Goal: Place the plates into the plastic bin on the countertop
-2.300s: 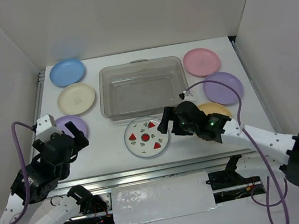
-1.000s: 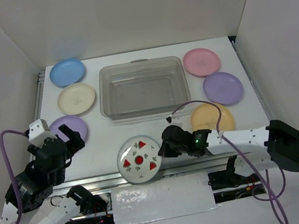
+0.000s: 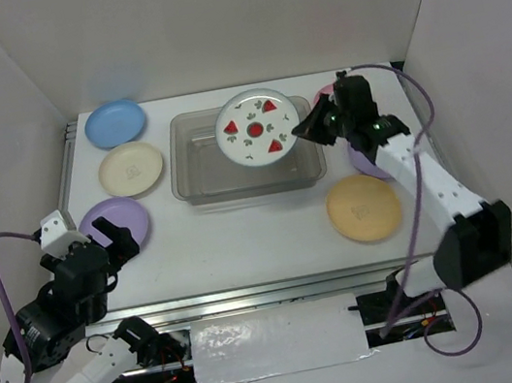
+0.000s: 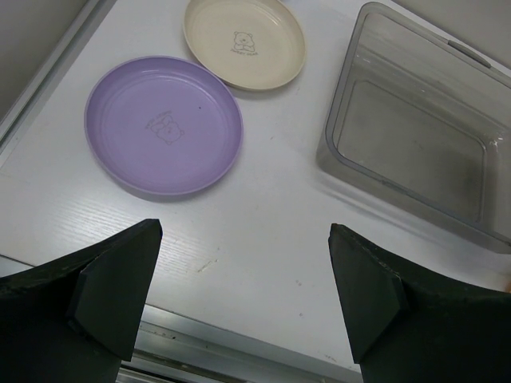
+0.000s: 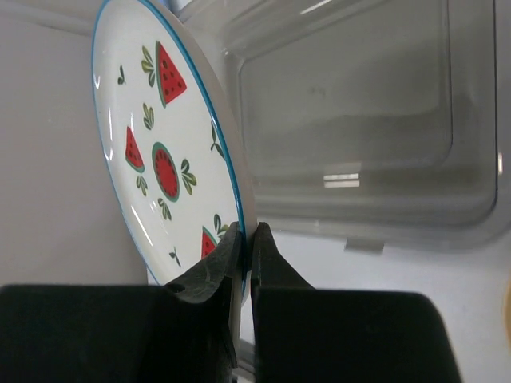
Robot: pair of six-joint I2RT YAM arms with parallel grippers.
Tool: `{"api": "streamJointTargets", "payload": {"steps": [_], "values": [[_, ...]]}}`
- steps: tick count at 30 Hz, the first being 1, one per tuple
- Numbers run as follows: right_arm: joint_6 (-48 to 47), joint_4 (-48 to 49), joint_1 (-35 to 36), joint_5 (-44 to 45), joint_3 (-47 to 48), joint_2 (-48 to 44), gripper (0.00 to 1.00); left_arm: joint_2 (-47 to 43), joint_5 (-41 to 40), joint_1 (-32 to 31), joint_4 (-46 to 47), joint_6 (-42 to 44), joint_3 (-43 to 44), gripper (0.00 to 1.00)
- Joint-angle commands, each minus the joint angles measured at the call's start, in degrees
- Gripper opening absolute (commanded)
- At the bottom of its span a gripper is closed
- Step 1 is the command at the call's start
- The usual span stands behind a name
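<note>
Now my right arm stretches far, fingers (image 5: 275,275) clamped on the tilted watermelon plate (image 3: 252,128) above the plastic bin (image 3: 236,191); its wrist view and the top view show the pinch. Left fingers (image 4: 120,279) gape.

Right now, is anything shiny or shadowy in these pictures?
Right wrist view: white glare streaks on the clear greyish plastic bin; the white round watermelon-print plate looks sharp. Left wrist view: the bin throws a soft shadow on the white countertop. Top view: the round blue plate tints the white back wall bluish.
</note>
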Motion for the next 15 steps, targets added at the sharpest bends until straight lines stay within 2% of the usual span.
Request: {"api": "streamJointTargets", "payload": {"steps": [1, 4, 15], "values": [[-2.75, 7.68, -4.29, -12.2, 9.36, 11.07, 0.0, 0.49, -0.93, 0.16, 1.37, -0.12, -0.02, 0.99], [-5.74, 4.88, -4.58, -13.27, 17.45, 22.57, 0.0, 1.54, -0.58, 0.16, 1.46, 0.33, -0.02, 0.99], [-5.92, 8.3, -4.14, -15.46, 21.86, 35.88, 0.0, 4.0, 0.56, 0.16, 2.52, 1.91, -0.1, 0.99]]}}
